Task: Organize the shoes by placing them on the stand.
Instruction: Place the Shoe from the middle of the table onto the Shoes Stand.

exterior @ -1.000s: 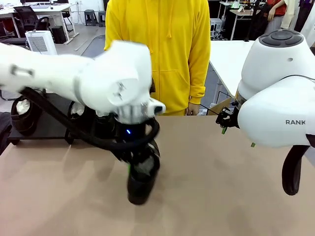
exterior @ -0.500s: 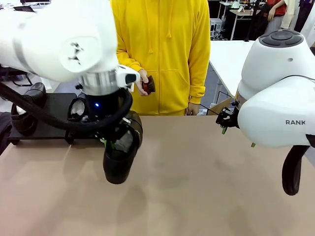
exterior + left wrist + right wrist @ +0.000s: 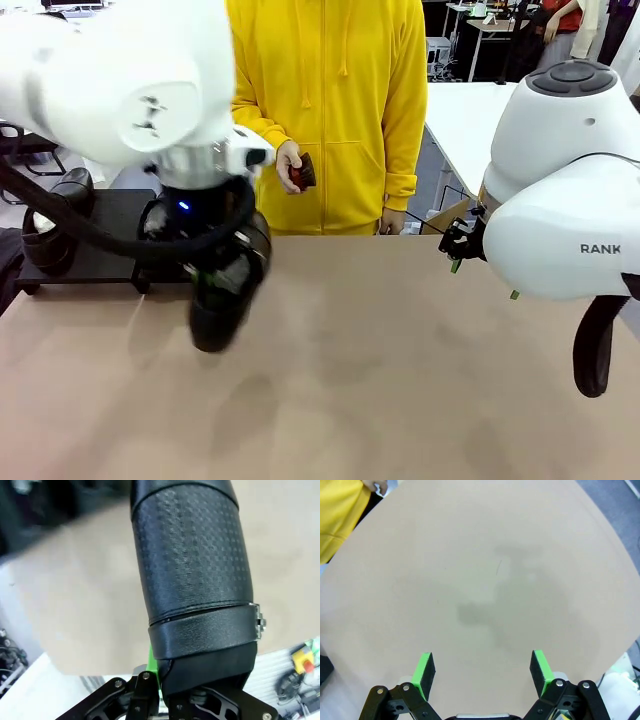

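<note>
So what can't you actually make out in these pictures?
- Front view: the left hand is buried behind its wrist and the carried shoe, so the grip is hidden.
- Front view: the arm covers most of the stand; how many shoes sit there is unclear.
- Front view: the reddish object in the person's hand is too small to identify.
- Left wrist view: shoe's toe cut off at the top.

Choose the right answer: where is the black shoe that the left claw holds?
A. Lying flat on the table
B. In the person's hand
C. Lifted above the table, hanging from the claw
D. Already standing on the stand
C. The left claw grips the shoe, which hangs above the table, heel down, not yet over the stand.
</note>
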Available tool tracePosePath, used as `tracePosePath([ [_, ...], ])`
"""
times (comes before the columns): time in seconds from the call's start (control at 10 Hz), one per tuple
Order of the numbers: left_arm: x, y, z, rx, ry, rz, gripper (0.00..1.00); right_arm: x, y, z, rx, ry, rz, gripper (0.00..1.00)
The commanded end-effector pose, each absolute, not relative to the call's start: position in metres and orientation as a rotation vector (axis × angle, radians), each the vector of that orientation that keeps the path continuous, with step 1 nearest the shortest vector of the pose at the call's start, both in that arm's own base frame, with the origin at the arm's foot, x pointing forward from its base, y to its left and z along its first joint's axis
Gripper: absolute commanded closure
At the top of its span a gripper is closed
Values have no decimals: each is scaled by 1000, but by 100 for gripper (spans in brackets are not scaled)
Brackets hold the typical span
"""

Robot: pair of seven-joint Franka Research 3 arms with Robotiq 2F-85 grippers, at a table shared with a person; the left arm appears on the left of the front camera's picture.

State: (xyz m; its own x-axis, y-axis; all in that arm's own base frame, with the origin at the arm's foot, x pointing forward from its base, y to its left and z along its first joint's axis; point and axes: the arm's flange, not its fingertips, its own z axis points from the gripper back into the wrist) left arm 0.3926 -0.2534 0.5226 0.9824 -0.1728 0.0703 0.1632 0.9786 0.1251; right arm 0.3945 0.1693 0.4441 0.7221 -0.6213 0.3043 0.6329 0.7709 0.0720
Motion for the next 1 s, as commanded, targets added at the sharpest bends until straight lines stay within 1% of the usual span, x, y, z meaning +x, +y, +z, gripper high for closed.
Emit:
tracePosePath([
  [0.0, 401, -208, 537, 151, -144, -227, 100, 395, 167, 446, -42, -333, -679, 0],
  [0.1, 411, -189, 544, 179, -169, -206, 100, 395, 167, 446, -42, -333, -679, 0],
  [0.2, 427, -157, 553, 227, -181, -109, 100, 395, 167, 446, -42, -333, -679, 0],
  [0.3, 443, -134, 558, 227, -187, -111, 100, 395, 167, 446, -42, -333, -679, 0],
  [0.4, 455, -115, 562, 234, -239, -147, 100, 395, 167, 446, -42, -333, -679, 0],
  [0.6, 466, -82, 575, 188, -343, -136, 100, 395, 167, 446, -42, -333, -679, 0],
  [0.8, 474, -56, 576, 194, -397, -70, 100, 395, 167, 446, -42, -333, -679, 0],
  [0.9, 485, -43, 570, 211, -400, -21, 100, 395, 167, 446, -42, -333, -679, 0],
])
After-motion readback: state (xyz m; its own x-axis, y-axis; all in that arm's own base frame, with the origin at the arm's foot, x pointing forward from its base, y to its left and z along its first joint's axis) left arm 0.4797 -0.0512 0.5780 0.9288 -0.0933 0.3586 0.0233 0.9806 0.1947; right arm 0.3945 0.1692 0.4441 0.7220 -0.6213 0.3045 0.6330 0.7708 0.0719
